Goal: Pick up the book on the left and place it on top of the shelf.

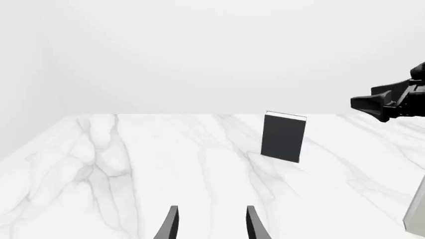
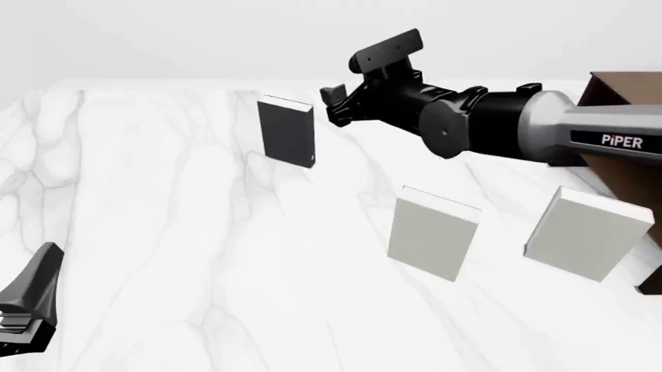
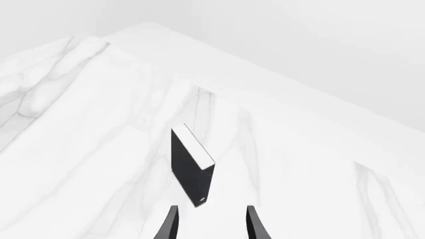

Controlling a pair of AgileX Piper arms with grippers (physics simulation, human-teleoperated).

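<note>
The dark charcoal book (image 2: 287, 131) stands upright on the marble table, far left of the other books; it also shows as a black slab with a white page edge (image 1: 283, 137) (image 3: 191, 167). My right gripper (image 2: 333, 104) hovers just right of and slightly above the book, open, with nothing between its fingers (image 3: 210, 223). Low at the near left, my left gripper (image 2: 26, 310) points across the table, open and empty (image 1: 210, 223). Only a brown corner of the shelf (image 2: 627, 124) shows at the right edge, behind my right arm.
Two pale grey-white books stand upright nearer to me, one in the middle (image 2: 432, 233) and one at the right (image 2: 585, 233). The white marble table (image 2: 155, 209) stretches wide on the left. My right arm (image 2: 517, 128) spans the right half above the table.
</note>
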